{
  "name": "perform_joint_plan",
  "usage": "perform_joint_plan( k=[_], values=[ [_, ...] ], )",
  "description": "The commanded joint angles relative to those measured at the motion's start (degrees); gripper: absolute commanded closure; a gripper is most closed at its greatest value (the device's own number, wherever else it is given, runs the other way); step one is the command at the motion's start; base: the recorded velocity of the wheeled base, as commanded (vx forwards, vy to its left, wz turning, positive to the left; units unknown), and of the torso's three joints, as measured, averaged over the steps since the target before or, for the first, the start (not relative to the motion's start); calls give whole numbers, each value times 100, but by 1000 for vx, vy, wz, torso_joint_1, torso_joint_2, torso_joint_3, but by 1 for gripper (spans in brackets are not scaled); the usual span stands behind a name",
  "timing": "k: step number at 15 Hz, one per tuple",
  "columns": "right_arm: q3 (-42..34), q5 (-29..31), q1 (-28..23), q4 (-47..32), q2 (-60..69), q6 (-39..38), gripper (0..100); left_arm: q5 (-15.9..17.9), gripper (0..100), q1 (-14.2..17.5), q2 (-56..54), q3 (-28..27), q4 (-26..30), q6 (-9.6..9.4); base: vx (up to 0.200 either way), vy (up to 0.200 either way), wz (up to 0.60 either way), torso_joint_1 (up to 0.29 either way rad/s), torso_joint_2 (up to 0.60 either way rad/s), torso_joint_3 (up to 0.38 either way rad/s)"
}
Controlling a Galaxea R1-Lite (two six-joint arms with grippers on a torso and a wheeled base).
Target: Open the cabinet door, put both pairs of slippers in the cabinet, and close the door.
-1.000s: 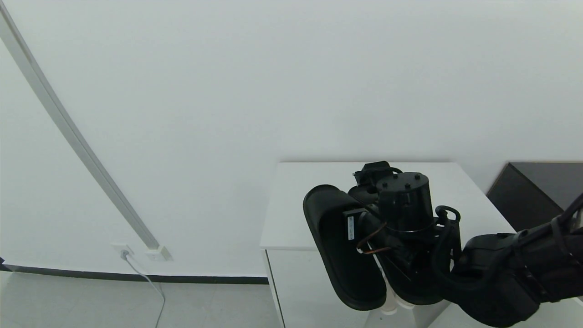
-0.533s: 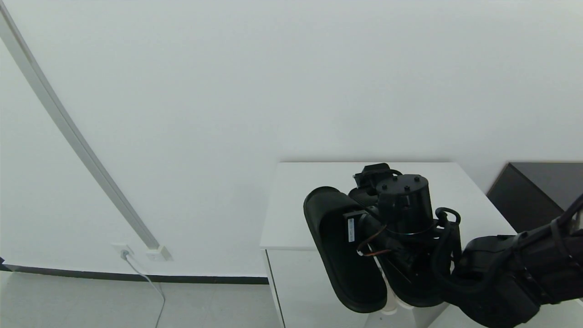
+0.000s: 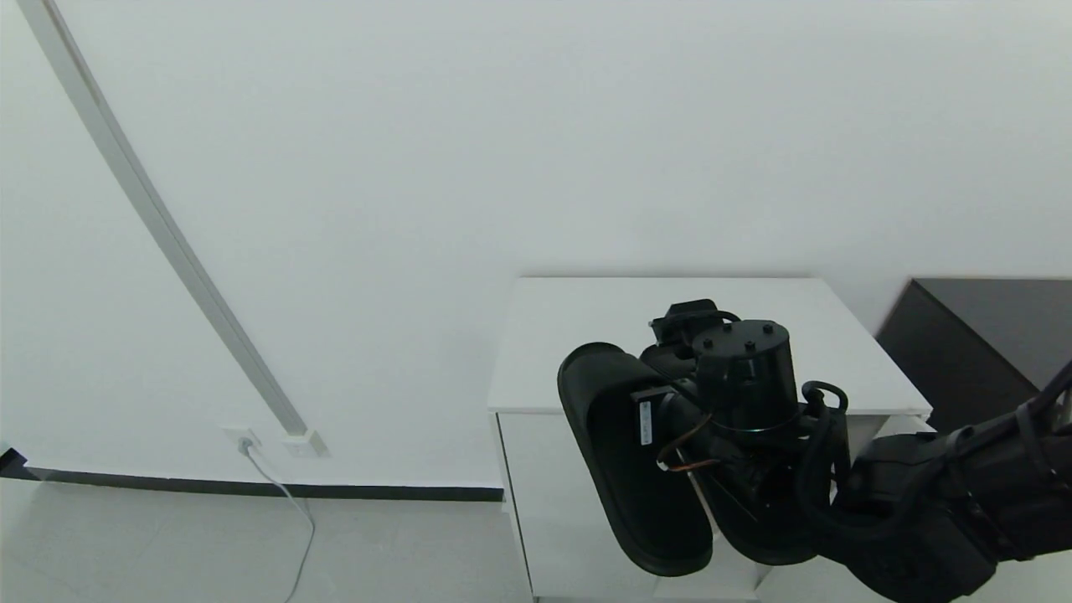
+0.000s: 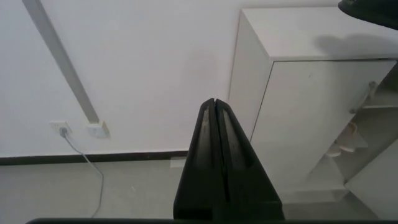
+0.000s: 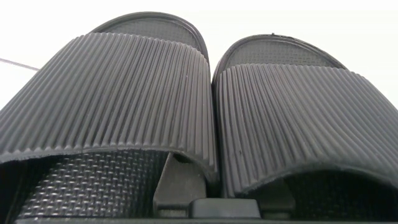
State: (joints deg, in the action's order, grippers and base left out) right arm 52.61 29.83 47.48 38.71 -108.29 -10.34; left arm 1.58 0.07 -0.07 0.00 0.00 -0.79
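Because the right end effector (image 5: 221,202) pinched both black ribbed rubber slippers (image 3: 628,469) together, held high before the white cabinet (image 3: 670,335), one could have slipped free or caught on entry.

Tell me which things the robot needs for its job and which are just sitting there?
For the job:
black slippers
white cabinet

Just sitting there:
wall socket
cable
grey wall strip
dark furniture beside the cabinet
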Motion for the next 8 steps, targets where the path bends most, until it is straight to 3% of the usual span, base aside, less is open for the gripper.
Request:
perform_joint_plan(
  k=[1,5,8],
  values=[
    [-23,-4,7,5,-8,5,100,0,100,1,7,0,0,0,-200,0,0,7,2,2],
    [-67,-4,-2,5,-8,5,100,0,100,1,7,0,0,0,-200,0,0,0,1,5],
    [-111,-4,7,5,1,5,100,0,100,1,7,0,0,0,0,0,0,0,0,0]
  ],
)
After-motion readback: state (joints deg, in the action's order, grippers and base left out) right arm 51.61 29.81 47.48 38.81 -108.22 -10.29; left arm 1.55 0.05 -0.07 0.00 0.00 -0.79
